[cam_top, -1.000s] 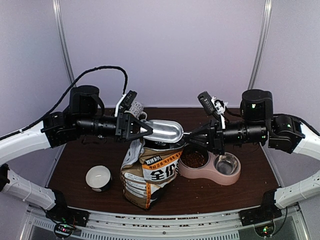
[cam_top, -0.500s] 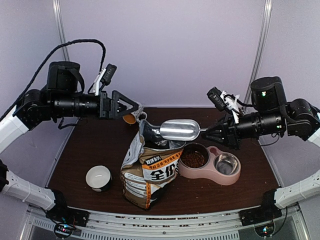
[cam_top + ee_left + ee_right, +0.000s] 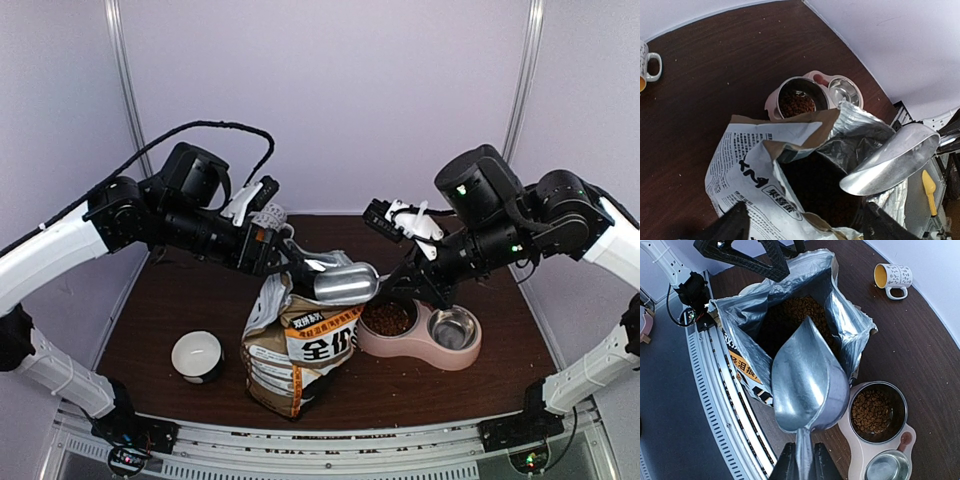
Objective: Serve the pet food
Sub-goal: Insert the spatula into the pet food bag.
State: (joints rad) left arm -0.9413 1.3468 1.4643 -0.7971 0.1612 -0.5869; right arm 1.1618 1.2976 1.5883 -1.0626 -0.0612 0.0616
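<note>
My right fingers [image 3: 788, 465] were pinched narrow on the handle of the shiny silver metal scoop [image 3: 807, 385], tipped nose-down over the open tan printed foil-lined bag [image 3: 300, 350]. My left fingers [image 3: 732, 225] stood wide above its mouth, gripping nothing. Small brown kibble pellets [image 3: 790, 310] lay in the bag, and more in the pink double bowl [image 3: 405, 352], in the cup beside the bag. I judged the scoop should dig deep, then lift level.

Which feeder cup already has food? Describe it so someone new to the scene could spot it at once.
A printed bag stands open mid-table, with a pink double bowl beside it on the right arm's side. Of its two steel cups, pick the cup nearer the bag, holding brown kibble; the outer cup is bare and shiny.
</note>
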